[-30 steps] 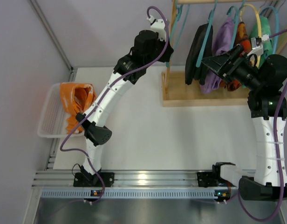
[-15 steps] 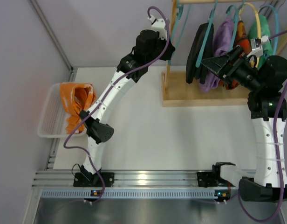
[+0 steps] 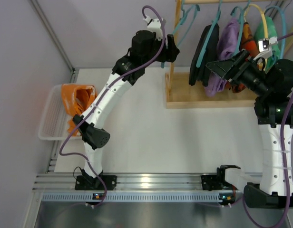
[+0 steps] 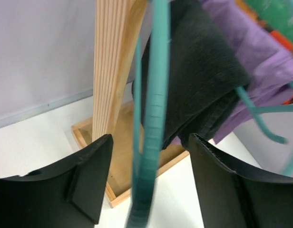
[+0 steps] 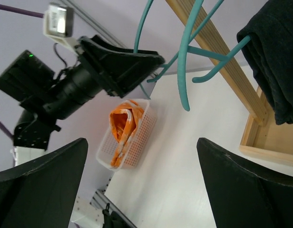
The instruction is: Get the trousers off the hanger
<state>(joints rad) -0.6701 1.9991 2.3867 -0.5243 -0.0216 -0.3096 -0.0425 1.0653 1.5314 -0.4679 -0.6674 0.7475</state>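
Orange trousers [image 3: 77, 102] lay in the basket [image 3: 49, 118], an empty hanger [image 4: 153, 95] stood unclamped between the left gripper's [image 4: 150, 142] parted jaws, and black trousers [image 3: 203, 47] hung unremoved beside the wide-open, empty right gripper [image 3: 214, 66].

This is a robotics lab test cell. Bare pale lilac partition walls [image 3: 89, 33] box in a plain white tabletop [image 3: 146, 137]. Two white-and-black robot arms [image 3: 108, 94] are bolted to a slotted aluminium rail [image 3: 151, 181] at its near edge. A miniature wooden clothes rack [image 3: 184, 100] with teal plastic hangers [image 4: 155, 95] stands on the table itself.
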